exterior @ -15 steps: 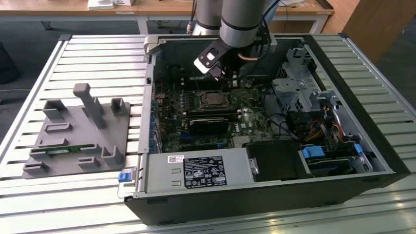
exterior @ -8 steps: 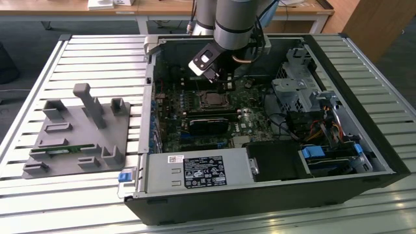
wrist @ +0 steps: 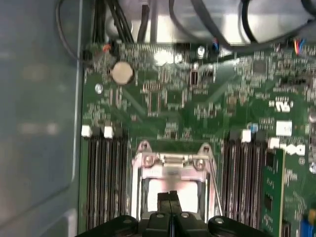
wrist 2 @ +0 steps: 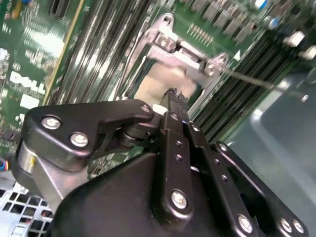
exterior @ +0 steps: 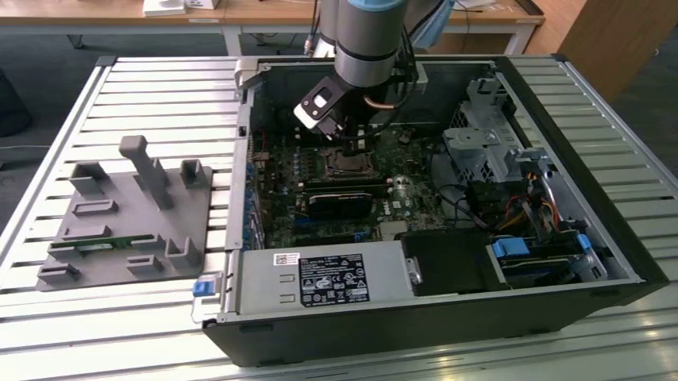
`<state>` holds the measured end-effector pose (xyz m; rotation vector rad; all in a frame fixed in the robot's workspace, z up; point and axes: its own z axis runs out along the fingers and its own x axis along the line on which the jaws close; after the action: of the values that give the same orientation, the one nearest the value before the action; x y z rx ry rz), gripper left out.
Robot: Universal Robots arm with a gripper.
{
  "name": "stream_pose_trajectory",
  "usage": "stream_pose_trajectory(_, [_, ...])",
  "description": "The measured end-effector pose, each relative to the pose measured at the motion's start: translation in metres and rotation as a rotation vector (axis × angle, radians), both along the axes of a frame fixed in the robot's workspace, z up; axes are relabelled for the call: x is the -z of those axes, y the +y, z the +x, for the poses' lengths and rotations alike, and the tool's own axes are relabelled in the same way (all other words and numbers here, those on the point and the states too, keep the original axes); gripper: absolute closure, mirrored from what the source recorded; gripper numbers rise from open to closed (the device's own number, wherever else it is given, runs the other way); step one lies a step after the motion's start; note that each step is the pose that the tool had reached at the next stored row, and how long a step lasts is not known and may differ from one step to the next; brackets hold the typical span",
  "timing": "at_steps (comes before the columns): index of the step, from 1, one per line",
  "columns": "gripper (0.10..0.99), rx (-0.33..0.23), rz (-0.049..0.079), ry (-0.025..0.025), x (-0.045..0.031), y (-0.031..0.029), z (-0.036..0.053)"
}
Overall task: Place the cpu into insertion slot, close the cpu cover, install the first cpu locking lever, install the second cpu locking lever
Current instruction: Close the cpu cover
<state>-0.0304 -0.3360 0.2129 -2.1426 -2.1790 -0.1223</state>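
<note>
My gripper (exterior: 355, 145) hangs inside the open computer case, just above the insertion slot (exterior: 344, 164) on the green motherboard. Its two black fingers are pressed together with nothing seen between them, tips (wrist: 170, 196) over the socket's middle. The cpu (wrist: 163, 186) shows as a pale grey face inside the socket. The cpu cover (wrist: 173, 161), a silvery frame with a square window, lies down around it. A thin metal locking lever (wrist: 216, 190) runs along one side of the socket and also shows as a slim rod (wrist 2: 247, 79). In the second wrist view the gripper (wrist 2: 174, 94) reaches over the cpu (wrist 2: 155, 81).
Long black memory slots (wrist: 106, 182) flank the socket on both sides. A black card (exterior: 341, 202) lies just in front of it, a power supply (exterior: 317, 282) nearer the case front, a drive cage (exterior: 482, 143) at the exterior view's right. A grey fixture (exterior: 127, 214) sits outside the case.
</note>
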Motion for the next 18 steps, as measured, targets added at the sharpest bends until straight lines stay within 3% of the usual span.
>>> stream_pose_trajectory(10, [0.980,-0.001,0.000,-0.0001,0.0034,0.0001,-0.0181])
stream_pose_trajectory(18, [0.980,-0.001,-0.001,0.0007,0.0143,-0.0001,-0.0196])
